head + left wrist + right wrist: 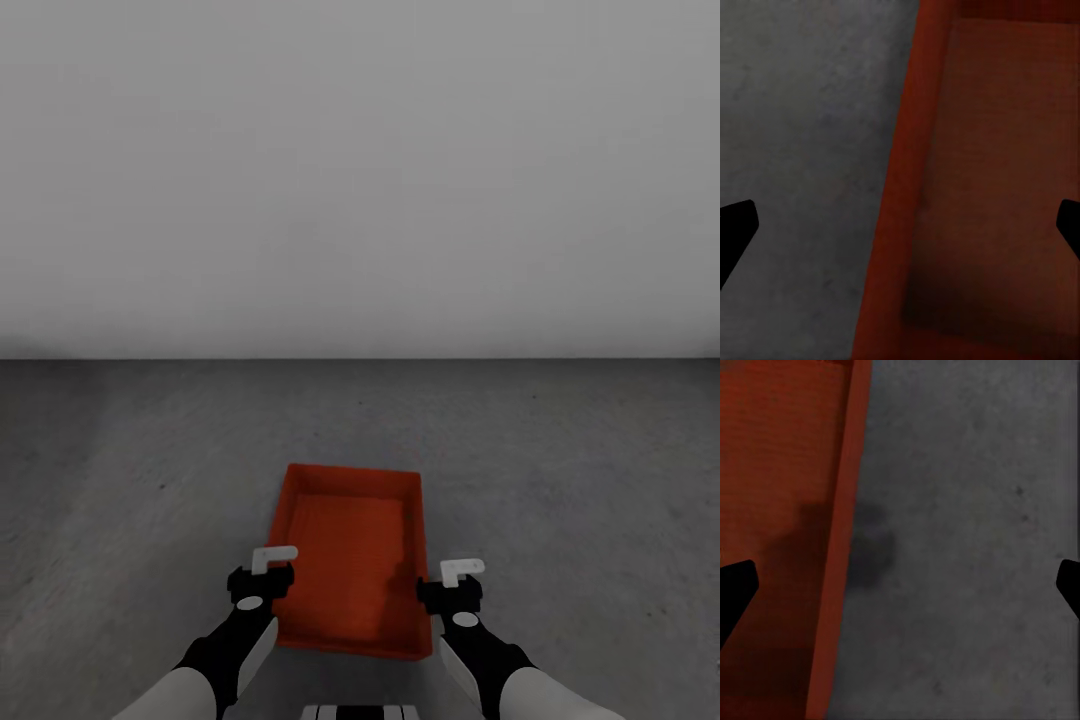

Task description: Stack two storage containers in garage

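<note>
In the head view we see one orange-red storage container (350, 560) lying open side up on the dark grey concrete floor (560, 480) of the garage, with the plain light grey wall (360, 170) beyond it; it sits between our two grippers, the left gripper (262, 570) over its left wall and the right gripper (452, 582) just off its right wall; both hang above it, and from here we cannot tell whether either touches the rim; the container is empty, its far end reaching ahead of both grippers toward the wall. In the left wrist view we look down past two dark fingertips (735, 232) set far apart at the edges of the picture, so the left gripper stands spread with nothing pinched; between them lie the container's side wall (896, 225) and ribbed bottom, with bare floor (802, 135) on the outer side of the wall. In the right wrist view the right gripper's fingertips (735, 589) are likewise wide apart and hold nothing; between them the container's wall (840, 547) runs past on the inner side, a dark shadow falling across it and onto the mottled floor (975, 547), which takes up the outer part.
</note>
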### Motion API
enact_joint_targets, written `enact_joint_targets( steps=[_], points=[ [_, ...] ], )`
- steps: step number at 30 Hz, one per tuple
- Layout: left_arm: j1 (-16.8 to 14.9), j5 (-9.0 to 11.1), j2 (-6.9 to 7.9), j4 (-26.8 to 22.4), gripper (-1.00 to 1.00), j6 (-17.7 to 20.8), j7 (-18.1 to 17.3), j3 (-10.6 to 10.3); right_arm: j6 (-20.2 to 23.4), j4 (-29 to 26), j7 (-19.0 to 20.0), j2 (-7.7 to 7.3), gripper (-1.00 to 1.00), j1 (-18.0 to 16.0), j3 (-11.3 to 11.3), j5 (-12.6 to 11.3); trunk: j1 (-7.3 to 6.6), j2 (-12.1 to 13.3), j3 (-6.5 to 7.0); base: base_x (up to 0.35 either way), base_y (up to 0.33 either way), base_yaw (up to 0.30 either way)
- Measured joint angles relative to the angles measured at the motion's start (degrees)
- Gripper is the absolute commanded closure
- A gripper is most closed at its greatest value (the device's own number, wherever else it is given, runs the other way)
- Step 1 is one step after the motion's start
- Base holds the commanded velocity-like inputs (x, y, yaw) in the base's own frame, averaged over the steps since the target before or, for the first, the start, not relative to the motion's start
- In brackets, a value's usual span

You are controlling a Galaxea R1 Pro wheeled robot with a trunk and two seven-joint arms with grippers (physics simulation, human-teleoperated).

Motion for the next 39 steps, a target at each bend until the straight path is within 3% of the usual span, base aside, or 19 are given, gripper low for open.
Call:
enact_joint_targets(
  steps=[39],
  points=[
    [0.0,0.1,0.18,0.0,-1.0,-0.2,0.0,0.1,-0.1,0.6,-0.1,0.0,-1.0,0.0,0.0,0.0,-8.57,15.6,7.0,0.0,0.0,0.0]
  ],
)
